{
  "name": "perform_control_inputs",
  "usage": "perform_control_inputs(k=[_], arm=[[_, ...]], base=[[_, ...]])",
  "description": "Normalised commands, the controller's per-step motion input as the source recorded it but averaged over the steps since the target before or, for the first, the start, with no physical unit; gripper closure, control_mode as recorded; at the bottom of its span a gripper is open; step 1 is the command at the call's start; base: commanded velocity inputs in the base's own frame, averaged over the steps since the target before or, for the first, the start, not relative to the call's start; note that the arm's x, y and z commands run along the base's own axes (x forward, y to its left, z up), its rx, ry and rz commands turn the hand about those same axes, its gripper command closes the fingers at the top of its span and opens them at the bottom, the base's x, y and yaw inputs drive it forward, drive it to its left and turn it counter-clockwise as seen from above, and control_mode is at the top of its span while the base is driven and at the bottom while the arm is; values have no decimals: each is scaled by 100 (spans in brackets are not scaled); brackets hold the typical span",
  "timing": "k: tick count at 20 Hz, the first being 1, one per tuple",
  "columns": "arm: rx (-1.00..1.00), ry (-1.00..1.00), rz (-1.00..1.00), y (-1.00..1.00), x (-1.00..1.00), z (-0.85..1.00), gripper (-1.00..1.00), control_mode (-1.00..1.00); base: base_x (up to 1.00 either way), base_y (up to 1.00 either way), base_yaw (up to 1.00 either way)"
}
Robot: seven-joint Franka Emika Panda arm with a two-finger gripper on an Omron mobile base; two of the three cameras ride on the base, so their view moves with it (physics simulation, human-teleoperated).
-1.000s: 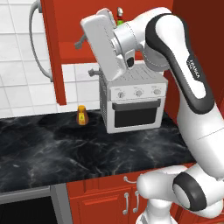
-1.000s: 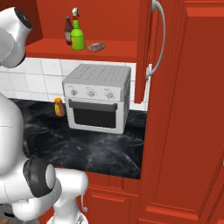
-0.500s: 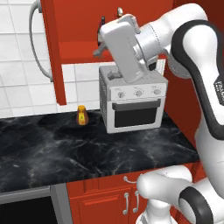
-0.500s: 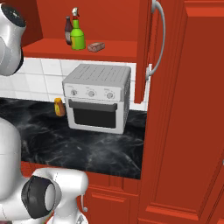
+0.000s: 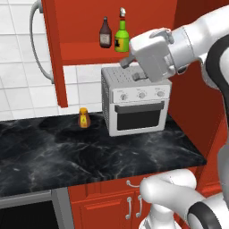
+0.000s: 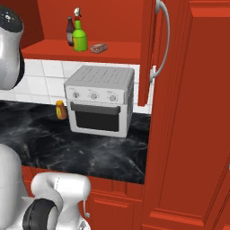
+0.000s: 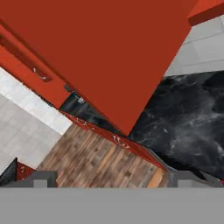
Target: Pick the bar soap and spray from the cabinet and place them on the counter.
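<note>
Since the earlier frames the arm has swung from in front of the open cabinet (image 5: 80, 27) toward the right, and the hand now hangs lower, over the top of the toaster oven (image 5: 136, 105). The tool (image 5: 129, 69) shows in the left base view as two dark tips reaching left from the white hand, spread wide with nothing between them; it is open and empty.

The spray (image 5: 121, 36), a green bottle with a yellow label, stands upright on the red cabinet shelf, just beside a dark brown bottle (image 5: 105, 35) to its left. In the right base view the bar soap (image 6: 98, 47) lies flat on the same shelf, a little to the right of the spray (image 6: 79, 36) and apart from it. Both are above the level of the tool. The black marbled surface (image 5: 67, 152) below carries the toaster oven and a small orange bottle (image 5: 83, 118); neither task thing is on it yet.

The hand camera looks down past a red panel at the surface and the wooden floor, so the tool probably points away from the shelf, though its exact tilt is hard to judge.

Risks from here: reaching up to the shelf, the bulky hand could clip the open door or the shelf edge. A reach for the spray could nudge the brown bottle and topple it. The low, flat soap offers little for the tips to catch and could slide back.
</note>
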Motion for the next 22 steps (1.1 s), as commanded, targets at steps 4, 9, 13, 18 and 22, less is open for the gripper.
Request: perform_control_inputs(k=[4,9,13,18,22], arm=[[-9,-33,0,-35,-27,0,-100,-100],[-9,-31,0,-35,-22,0,-100,-100],[-6,-26,0,-44,-20,0,-100,-100],[-2,-20,-2,-31,-5,0,-100,-100],[0,-8,0,-5,0,0,-100,-100]], base=[[0,0,0],[0,0,0],[0,0,0],[0,0,0],[0,0,0]])
